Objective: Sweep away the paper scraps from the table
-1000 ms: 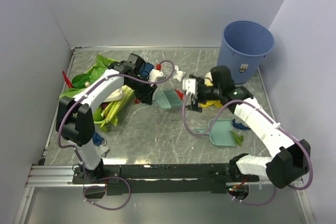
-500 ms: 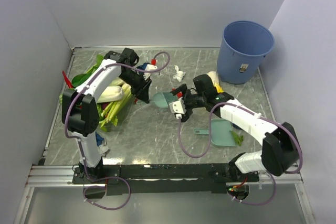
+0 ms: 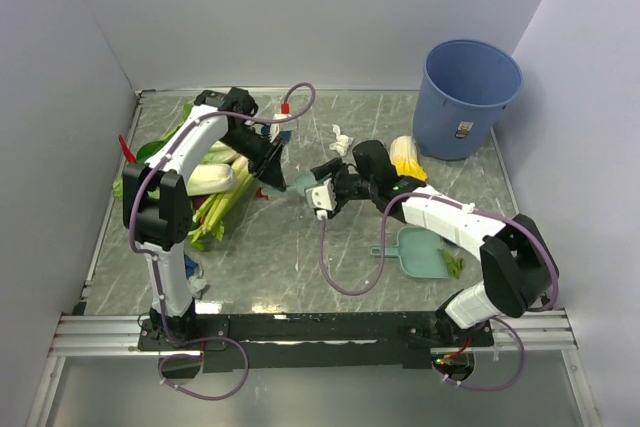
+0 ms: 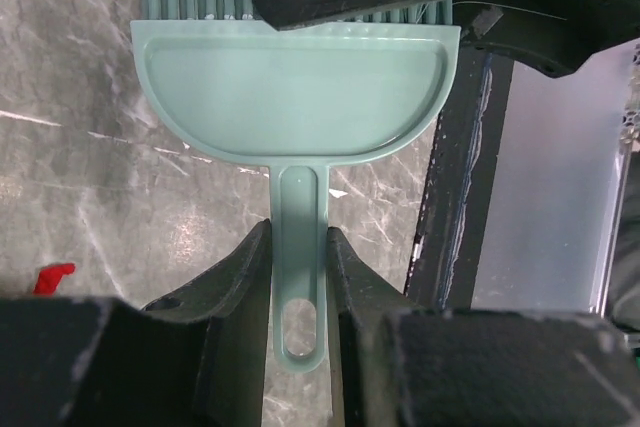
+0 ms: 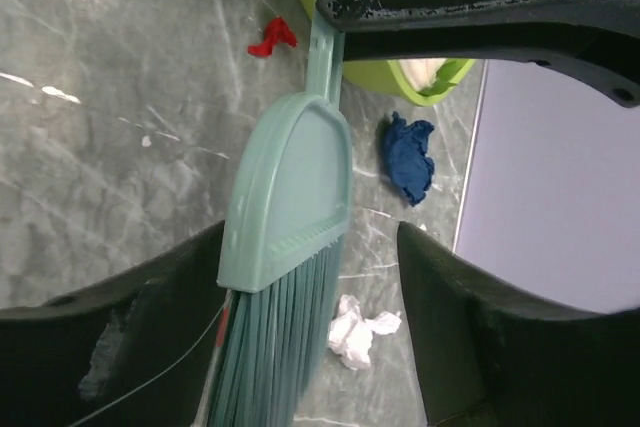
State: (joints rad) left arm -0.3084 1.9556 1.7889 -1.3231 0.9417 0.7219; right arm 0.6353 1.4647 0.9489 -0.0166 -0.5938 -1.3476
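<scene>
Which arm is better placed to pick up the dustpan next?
Right, probably: the dustpan lies on the table at that arm's side, while the left gripper is shut on the brush handle.

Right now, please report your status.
Left gripper shut on brush handle. Right gripper open astride brush head. Paper scraps unswept on table. Vegetables crowd left side.

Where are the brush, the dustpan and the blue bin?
brush [image 5: 290, 187]: right wrist view, plastic head above the bristles.
dustpan [image 3: 422, 255]: top external view, flat tray.
blue bin [image 3: 445, 127]: top external view, outer front wall.
</scene>
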